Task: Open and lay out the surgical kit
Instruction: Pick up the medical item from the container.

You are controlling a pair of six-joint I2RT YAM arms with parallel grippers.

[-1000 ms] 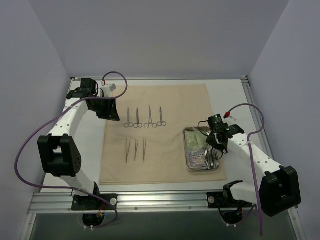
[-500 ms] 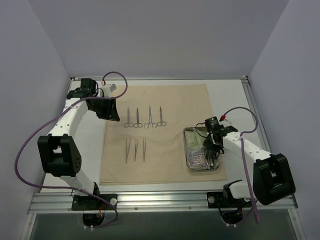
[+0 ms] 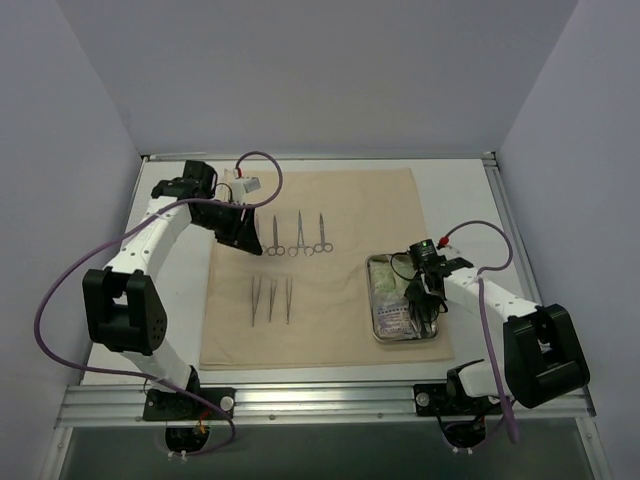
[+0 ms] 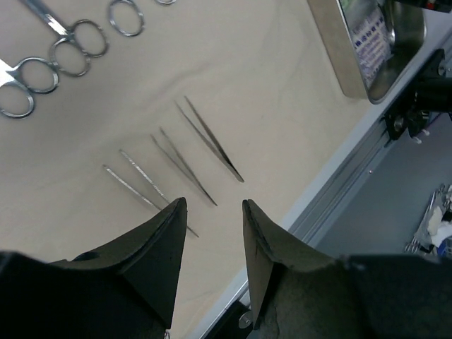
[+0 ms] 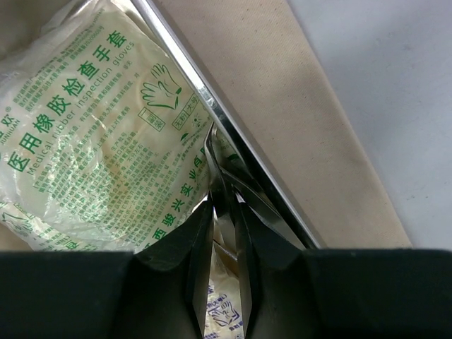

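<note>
Left gripper: parted, seen above tweezers
Right gripper: narrowed on steel instrument in tray, shown by wrist view only

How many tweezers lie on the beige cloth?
3. All lie side by side on the cloth's near left part: the left tweezers, the middle tweezers, the right tweezers. More may sit hidden in the steel tray.

The cloth is bare near the far right corner. In the tray, a packet and the wall squeeze the right gripper.
</note>
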